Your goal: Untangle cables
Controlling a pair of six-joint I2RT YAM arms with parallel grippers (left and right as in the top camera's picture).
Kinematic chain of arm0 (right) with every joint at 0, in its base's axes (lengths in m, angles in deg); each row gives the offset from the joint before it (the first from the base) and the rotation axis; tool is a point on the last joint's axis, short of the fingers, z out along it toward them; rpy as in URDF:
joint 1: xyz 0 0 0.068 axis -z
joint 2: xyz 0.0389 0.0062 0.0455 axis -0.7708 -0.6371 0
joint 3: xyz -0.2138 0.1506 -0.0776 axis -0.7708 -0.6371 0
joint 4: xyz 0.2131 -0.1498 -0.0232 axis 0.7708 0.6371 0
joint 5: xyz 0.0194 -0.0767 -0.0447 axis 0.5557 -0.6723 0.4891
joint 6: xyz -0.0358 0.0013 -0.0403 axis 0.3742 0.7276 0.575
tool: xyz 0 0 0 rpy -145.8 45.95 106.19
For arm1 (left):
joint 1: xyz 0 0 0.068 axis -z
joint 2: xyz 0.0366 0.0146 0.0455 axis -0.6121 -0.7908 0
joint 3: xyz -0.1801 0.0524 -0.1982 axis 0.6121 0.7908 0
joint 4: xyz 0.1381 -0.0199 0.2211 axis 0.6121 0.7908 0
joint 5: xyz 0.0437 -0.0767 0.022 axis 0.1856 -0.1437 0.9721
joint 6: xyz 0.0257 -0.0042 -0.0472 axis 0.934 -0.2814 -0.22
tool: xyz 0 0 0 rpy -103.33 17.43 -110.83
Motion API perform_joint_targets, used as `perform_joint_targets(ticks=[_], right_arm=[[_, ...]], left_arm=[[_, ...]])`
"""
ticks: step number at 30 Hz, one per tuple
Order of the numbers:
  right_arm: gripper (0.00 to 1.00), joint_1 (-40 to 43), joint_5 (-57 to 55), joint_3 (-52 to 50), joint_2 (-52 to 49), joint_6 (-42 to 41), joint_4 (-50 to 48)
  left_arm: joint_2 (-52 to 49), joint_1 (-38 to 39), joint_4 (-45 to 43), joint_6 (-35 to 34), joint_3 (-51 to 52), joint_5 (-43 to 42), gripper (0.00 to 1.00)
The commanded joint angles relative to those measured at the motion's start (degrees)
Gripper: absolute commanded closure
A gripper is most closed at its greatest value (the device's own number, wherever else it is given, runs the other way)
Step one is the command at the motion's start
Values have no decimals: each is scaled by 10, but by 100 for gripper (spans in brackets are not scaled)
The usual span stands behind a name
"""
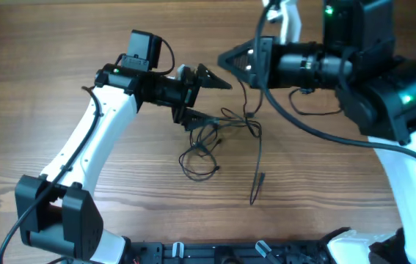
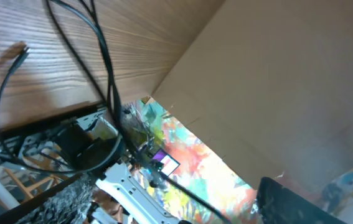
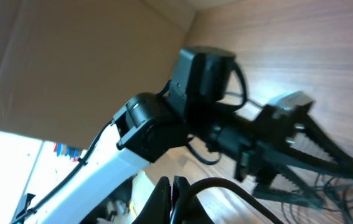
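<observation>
A thin black cable tangle lies on the wooden table at the centre. One strand rises from it to my right gripper, which is shut on the cable and held above the table. A loose end with a plug lies toward the front. My left gripper is open, its fingers spread wide at the tangle's upper left edge. In the left wrist view, cable strands run between its fingers. The right wrist view shows shut fingers and the left gripper beyond.
The wooden table extends all round the tangle. A cardboard wall stands along one side. The arms' black bases and rail line the front edge. A thick black hose of the right arm hangs over the table.
</observation>
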Motion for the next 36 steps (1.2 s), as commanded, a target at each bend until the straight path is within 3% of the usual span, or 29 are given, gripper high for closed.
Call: perform_joint_targets(ticks=[1, 11, 14, 15, 20, 29, 36], right_arm=[[95, -27, 20, 5, -20, 12, -14], [96, -44, 84, 5, -24, 3, -111], [96, -44, 92, 5, -24, -8, -122], [95, -44, 91, 5, -24, -7, -123], [96, -30, 64, 5, -22, -6, -127], [95, 83, -5, 49, 37, 2, -137], [95, 209, -54, 147, 78, -32, -179]], left_arm=[[-4, 7, -6, -43, 3, 46, 19], [-4, 14, -7, -56, 3, 97, 54], [-4, 14, -6, -55, 3, 129, 81], [-4, 14, -6, -55, 3, 140, 95], [-4, 14, 28, -54, 3, 251, 96], [-4, -10, 152, -54, 3, 617, 96], [-4, -54, 173, -54, 3, 714, 96]])
